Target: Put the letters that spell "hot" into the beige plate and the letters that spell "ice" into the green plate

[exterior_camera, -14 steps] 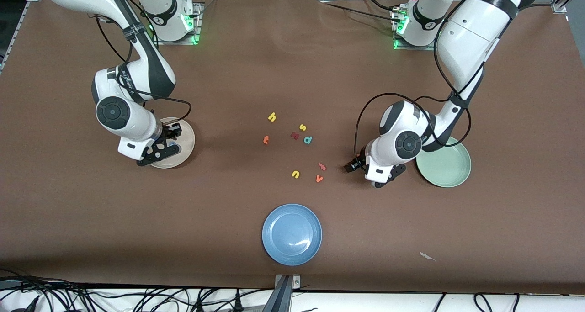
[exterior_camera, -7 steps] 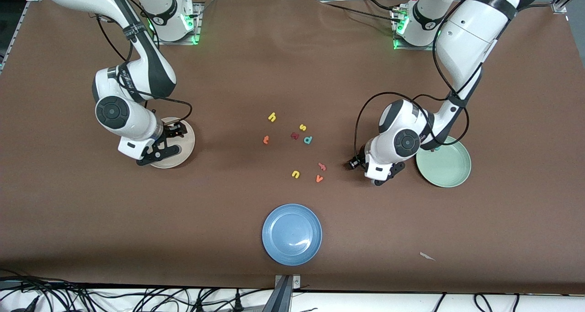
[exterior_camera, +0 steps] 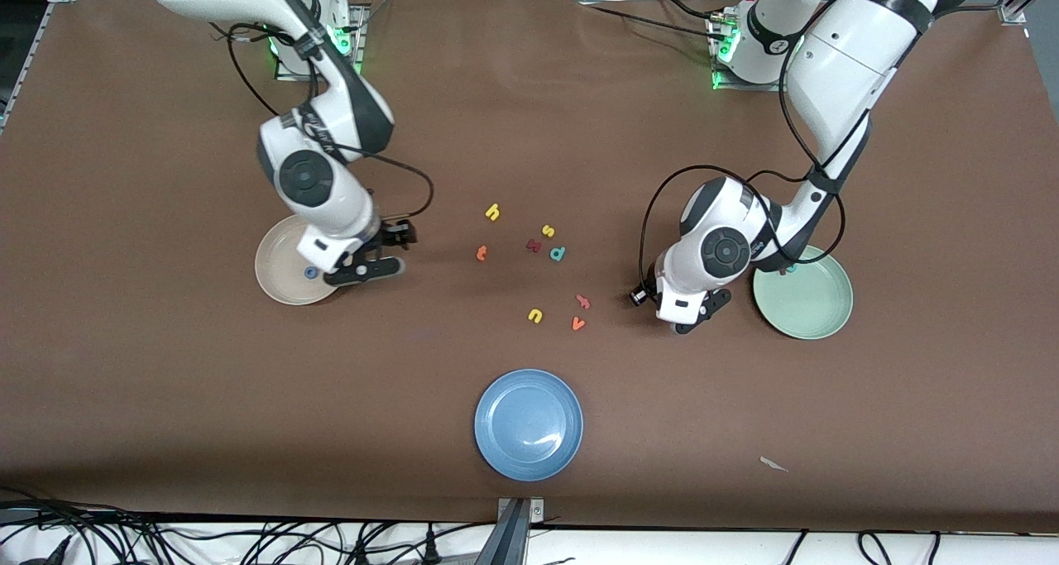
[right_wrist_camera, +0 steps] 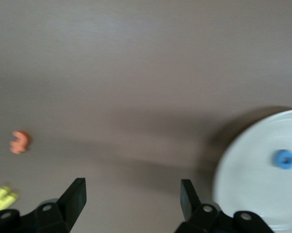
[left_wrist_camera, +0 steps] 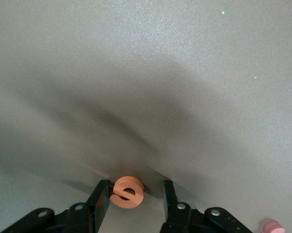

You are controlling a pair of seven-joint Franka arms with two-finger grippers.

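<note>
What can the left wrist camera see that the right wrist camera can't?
Only the left wrist view shows the orange "e", lying between the left tool's open fingers, with a gap on one side.

Only the right wrist view shows the beige plate with the blue "o" in it, plus the orange "t" and yellow "h". The right tool is open and empty.

Both show the brown table and black tool fingers.
</note>
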